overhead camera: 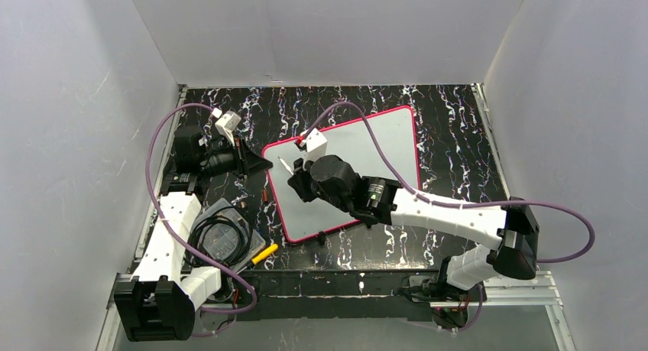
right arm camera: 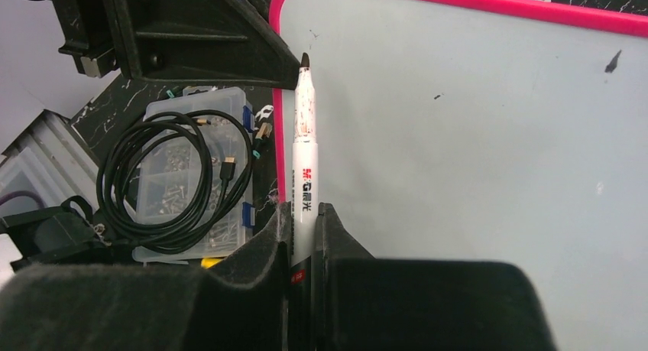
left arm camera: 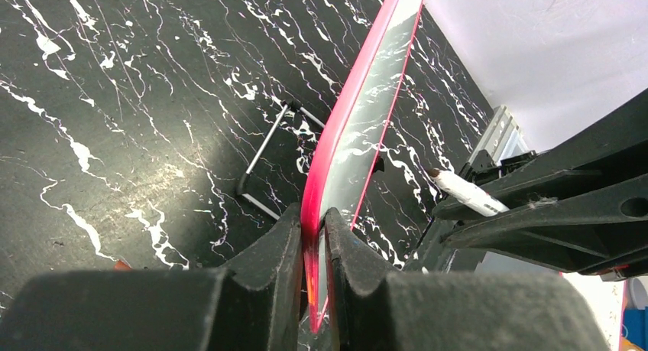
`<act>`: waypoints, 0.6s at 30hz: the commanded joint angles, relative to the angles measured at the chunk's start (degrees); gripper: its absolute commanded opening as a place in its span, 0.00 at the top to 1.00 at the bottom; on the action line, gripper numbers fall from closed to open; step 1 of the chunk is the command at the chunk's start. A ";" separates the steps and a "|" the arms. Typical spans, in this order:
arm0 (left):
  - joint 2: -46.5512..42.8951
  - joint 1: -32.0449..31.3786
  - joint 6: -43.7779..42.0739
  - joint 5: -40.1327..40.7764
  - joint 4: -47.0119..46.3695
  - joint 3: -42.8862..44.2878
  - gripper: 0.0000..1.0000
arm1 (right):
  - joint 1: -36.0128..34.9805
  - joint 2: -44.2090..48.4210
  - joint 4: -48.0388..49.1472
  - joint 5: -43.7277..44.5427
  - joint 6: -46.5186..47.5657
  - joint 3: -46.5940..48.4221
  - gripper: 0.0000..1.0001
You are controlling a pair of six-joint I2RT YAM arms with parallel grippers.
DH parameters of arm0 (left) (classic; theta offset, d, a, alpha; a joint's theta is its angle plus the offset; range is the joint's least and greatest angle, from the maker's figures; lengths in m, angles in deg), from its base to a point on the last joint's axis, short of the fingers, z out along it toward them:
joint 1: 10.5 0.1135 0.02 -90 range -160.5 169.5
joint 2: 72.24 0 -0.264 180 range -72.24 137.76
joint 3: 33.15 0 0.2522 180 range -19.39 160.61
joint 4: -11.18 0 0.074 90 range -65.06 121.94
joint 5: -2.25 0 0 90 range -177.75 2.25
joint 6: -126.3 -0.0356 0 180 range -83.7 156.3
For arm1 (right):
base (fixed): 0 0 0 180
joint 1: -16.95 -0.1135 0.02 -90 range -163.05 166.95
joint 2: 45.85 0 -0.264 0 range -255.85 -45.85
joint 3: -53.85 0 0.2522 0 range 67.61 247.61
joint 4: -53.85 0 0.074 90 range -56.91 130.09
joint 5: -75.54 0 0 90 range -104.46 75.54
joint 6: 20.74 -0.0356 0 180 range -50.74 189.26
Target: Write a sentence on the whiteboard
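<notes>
Two grippers are set at one whiteboard (overhead camera: 351, 141), found in the middle of the black marbled table (overhead camera: 458, 137). Its thin pink frame is pinched at the left edge by the left gripper (left arm camera: 312, 217). Its glossy white face, round-cornered, is flecked with small dark specks. A white marker (right arm camera: 307, 137) is clamped by the right gripper (right arm camera: 304, 213), with its dark tip near the board's far-left corner.

I read one brand: a red "M&G" on the white barrel of the marker (right arm camera: 304, 137) in my right tool (right arm camera: 304, 211). The small characters after it are too blurred for me.
</notes>
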 commanded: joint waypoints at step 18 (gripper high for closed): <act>-3.34 -2.67 -5.91 0.80 1.81 -0.70 1.00 | -0.41 -7.18 -8.64 3.73 -1.34 11.35 0.99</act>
